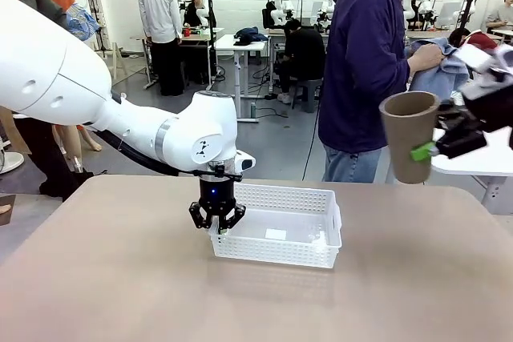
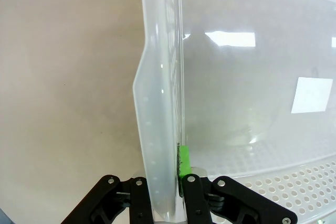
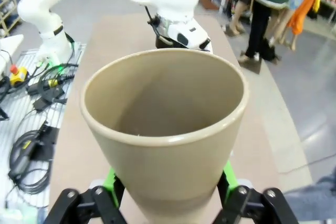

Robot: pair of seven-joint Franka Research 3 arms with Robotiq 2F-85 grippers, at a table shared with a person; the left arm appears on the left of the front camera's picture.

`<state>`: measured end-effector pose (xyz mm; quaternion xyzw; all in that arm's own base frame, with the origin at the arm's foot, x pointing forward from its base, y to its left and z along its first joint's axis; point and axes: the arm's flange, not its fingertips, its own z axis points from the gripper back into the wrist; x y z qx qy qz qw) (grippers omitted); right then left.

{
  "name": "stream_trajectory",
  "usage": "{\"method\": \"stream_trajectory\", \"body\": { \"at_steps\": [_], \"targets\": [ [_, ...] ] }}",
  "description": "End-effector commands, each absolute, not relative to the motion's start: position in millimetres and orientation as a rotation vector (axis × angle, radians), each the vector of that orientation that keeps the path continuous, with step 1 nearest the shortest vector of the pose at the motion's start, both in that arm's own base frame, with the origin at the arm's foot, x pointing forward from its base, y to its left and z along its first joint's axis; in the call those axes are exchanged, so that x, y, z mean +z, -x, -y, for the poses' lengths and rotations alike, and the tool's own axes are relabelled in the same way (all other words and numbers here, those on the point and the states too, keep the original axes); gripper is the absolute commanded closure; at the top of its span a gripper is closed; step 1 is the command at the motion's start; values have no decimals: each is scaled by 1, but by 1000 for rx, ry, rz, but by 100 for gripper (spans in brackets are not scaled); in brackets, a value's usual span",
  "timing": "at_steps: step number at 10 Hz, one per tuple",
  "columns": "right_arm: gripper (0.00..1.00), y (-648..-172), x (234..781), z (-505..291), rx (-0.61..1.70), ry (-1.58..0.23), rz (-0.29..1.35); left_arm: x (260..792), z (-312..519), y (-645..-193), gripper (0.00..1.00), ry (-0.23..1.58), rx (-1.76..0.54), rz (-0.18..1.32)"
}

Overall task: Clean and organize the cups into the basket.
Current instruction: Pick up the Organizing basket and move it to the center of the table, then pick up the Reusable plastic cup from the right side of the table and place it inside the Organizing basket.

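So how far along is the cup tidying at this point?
Done: nothing stowed so far; the basket holds no cup. In hand: the left gripper is shut on the basket's left end wall, and the right gripper holds a brown cup, mouth up, in the air over the table's right side. Left: getting that cup into the basket.

The front camera is looking across the table [image 1: 112,278] from the robot's side. The left wrist camera is peering down, very near the basket [image 2: 157,103] rim — the front view is sharing that basket at centre. The right wrist camera is hugging the cup [image 3: 163,129], which is showing at 3 o'clock in the front view.
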<state>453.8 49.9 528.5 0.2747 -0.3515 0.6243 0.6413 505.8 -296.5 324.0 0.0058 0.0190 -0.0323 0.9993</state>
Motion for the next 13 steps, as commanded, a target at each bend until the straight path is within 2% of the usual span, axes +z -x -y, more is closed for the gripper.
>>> {"method": "stream_trajectory", "body": {
  "at_steps": [1, 3, 6, 9, 12, 13],
  "targets": [
    [16, -478, 529, -106, 1432, -515, 575, 323, 295, -504, 100, -11, -75, -32],
    [16, -503, 491, -168, 1428, -367, 337, 323, 295, -504, 100, -11, -75, -32],
    [16, -519, 442, -247, 1500, -266, 187, 323, 295, -504, 100, -11, -75, -32],
    [16, -512, 425, -285, 1546, -154, 109, 323, 295, -504, 100, -11, -75, -32],
    [16, -497, 425, -288, 1552, -47, 0, 323, 295, -504, 100, -11, -75, -32],
    [16, -504, 420, -287, 1570, -122, 95, 323, 295, -504, 100, -11, -75, -32]
  ]
}}
